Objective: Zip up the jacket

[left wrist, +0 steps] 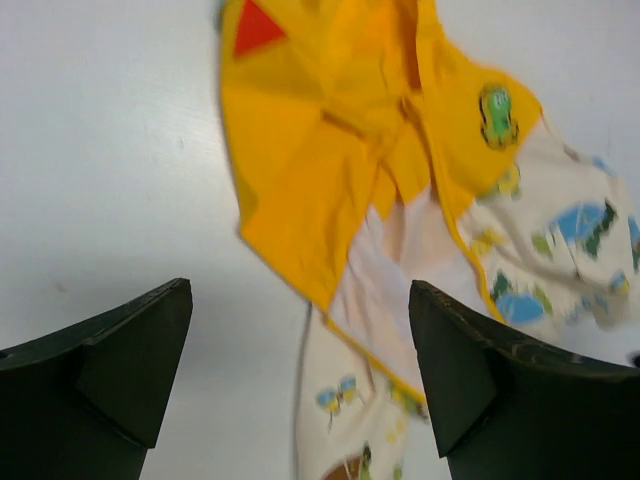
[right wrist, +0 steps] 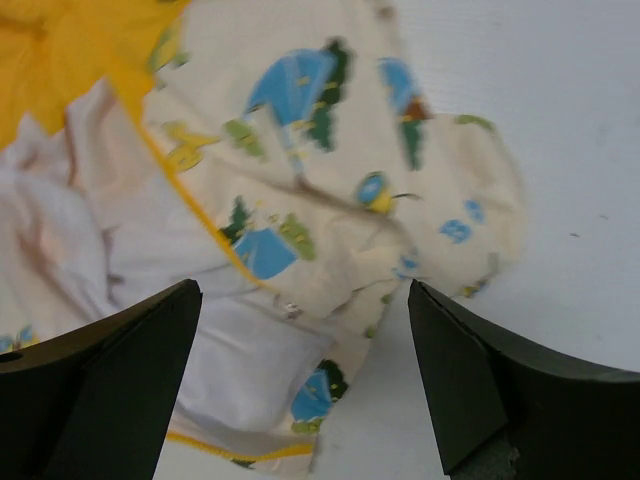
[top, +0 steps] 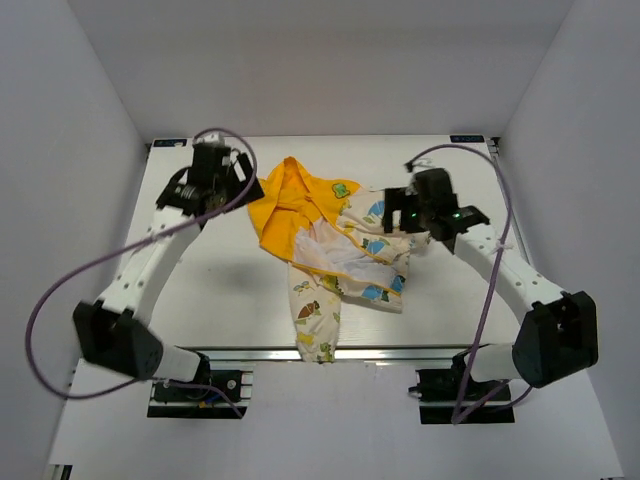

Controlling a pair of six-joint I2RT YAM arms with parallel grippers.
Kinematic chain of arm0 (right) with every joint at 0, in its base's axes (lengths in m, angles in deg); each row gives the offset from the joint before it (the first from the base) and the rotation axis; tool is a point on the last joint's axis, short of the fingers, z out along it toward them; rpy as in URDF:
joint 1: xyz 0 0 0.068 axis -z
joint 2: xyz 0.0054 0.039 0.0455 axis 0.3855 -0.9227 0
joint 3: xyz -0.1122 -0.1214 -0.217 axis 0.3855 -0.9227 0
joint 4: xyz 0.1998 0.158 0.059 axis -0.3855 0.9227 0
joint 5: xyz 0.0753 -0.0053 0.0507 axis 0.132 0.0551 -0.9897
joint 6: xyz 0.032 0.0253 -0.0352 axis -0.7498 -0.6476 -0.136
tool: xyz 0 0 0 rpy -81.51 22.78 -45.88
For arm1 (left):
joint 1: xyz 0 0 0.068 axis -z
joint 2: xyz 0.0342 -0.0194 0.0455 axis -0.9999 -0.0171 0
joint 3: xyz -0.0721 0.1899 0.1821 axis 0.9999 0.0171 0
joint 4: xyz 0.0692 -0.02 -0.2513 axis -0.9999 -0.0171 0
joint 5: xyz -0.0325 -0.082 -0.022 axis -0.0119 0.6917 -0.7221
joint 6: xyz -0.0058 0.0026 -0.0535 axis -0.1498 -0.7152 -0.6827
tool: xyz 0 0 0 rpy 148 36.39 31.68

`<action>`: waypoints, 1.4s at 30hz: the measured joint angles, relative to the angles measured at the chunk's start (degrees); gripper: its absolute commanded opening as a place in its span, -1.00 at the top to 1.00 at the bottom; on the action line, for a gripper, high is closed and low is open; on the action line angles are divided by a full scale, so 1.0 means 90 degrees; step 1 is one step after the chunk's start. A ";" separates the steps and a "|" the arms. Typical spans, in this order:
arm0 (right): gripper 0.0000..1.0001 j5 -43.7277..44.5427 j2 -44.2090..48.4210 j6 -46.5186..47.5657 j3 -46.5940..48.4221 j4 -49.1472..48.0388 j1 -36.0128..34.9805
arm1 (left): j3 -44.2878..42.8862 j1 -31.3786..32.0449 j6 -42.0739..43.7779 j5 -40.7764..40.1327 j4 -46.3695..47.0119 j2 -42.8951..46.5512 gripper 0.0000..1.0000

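Observation:
The jacket [top: 330, 240] lies crumpled and open on the white table, yellow hood at the back left, cream dinosaur-print body to the right, and one sleeve hanging over the front edge. My left gripper [top: 243, 186] is open and empty above the table just left of the hood. In the left wrist view the gripper [left wrist: 300, 375] hovers above the hood [left wrist: 330, 140] and a cream sleeve. My right gripper [top: 397, 215] is open and empty at the jacket's right side. In the right wrist view the gripper [right wrist: 300, 385] is above the printed front panel [right wrist: 310, 170] and its yellow trimmed edge [right wrist: 190, 212].
The white table [top: 200, 300] is walled on the left, back and right. A metal rail [top: 400, 353] runs along the front edge. Purple cables [top: 60, 280] loop beside each arm.

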 measured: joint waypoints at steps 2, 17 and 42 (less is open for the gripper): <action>-0.79 -0.0041 0.0134 0.0318 -0.0189 -0.0002 -0.0716 | 0.0930 0.0109 -0.0245 0.0199 0.0165 0.0903 -0.96; -0.79 -0.0571 0.2178 -0.0753 -0.2990 0.0675 -0.1909 | 0.2409 0.0206 -0.0879 0.0721 0.0534 -0.1241 -0.96; 1.00 0.0457 0.1996 -0.1224 -0.3084 0.0182 -0.1931 | 0.0420 0.0223 -0.0964 0.0194 0.0406 -0.2640 1.00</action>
